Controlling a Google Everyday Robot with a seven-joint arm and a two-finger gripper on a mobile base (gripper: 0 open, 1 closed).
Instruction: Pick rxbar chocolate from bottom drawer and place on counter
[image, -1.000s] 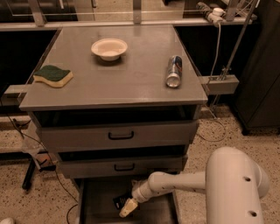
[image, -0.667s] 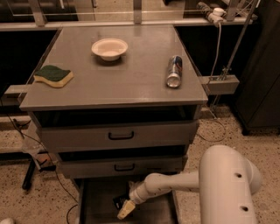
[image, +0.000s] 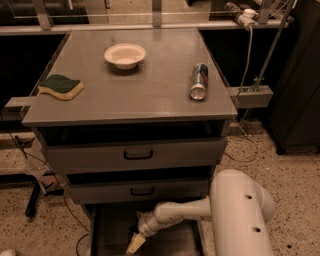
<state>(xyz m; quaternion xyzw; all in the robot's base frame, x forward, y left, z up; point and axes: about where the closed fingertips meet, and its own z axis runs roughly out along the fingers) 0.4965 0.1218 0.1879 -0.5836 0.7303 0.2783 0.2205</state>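
Note:
The bottom drawer (image: 106, 235) is pulled open at the foot of the cabinet. My gripper (image: 136, 243) reaches down into it from the right, low over the drawer floor. A small dark shape right beside the gripper looks like the rxbar chocolate (image: 133, 231), mostly hidden by the wrist. The counter (image: 150, 90) is the grey top of the cabinet above.
On the counter lie a green-and-yellow sponge (image: 61, 86) at the left, a white bowl (image: 125, 55) at the back and a can (image: 199, 81) on its side at the right. Two upper drawers with black handles (image: 138, 155) are shut. My arm's large white body (image: 240, 215) stands at the right.
My arm's white body has shifted a little to the left. The gripper has moved lower and a little to the left in the bottom drawer.

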